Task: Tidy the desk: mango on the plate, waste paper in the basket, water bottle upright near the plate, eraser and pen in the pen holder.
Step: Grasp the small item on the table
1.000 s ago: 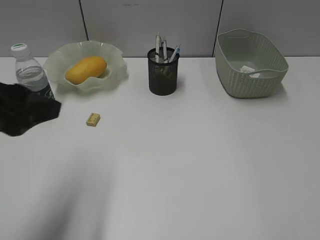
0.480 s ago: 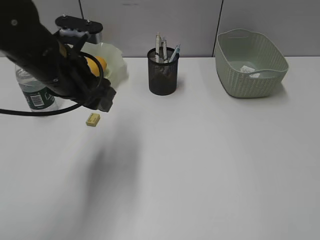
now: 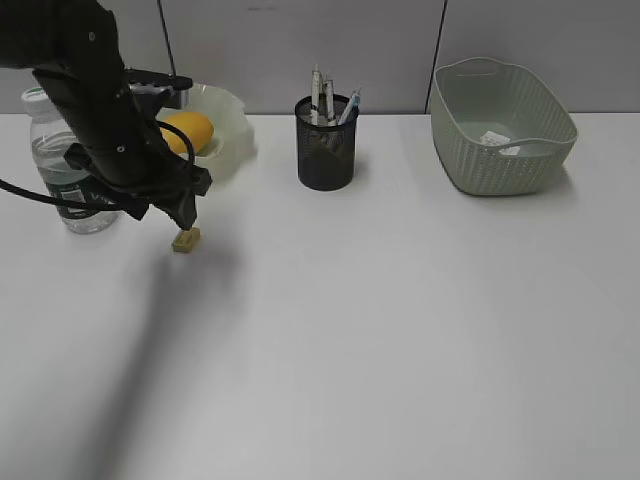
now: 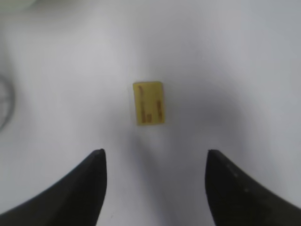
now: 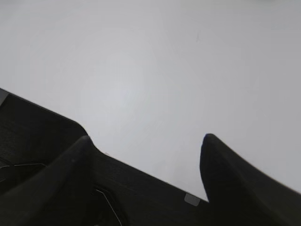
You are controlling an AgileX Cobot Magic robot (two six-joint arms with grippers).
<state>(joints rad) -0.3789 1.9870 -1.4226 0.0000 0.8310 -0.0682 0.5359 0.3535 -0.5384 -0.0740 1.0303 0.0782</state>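
Note:
A small yellow eraser (image 3: 186, 240) lies on the white desk (image 3: 400, 320); it also shows in the left wrist view (image 4: 150, 103). My left gripper (image 3: 181, 215) hangs just above it, open and empty, jaws (image 4: 155, 157) wide apart with the eraser ahead of the tips. The mango (image 3: 190, 130) lies in the wavy pale green plate (image 3: 230, 115), partly hidden by my left arm. The water bottle (image 3: 62, 170) stands upright left of the plate. The black mesh pen holder (image 3: 326, 145) holds several pens. The waste paper (image 3: 496, 140) lies in the sage-green basket (image 3: 500, 125). My right gripper (image 5: 146, 141) is open over the desk's edge.
A grey partition wall runs along the back of the desk. The right arm does not show in the exterior view. A black cable hangs from my left arm near the bottle.
My left arm swung in from the left edge, passed over the plate and came down over the eraser. The bottle, first partly covered, now shows standing beside the arm.

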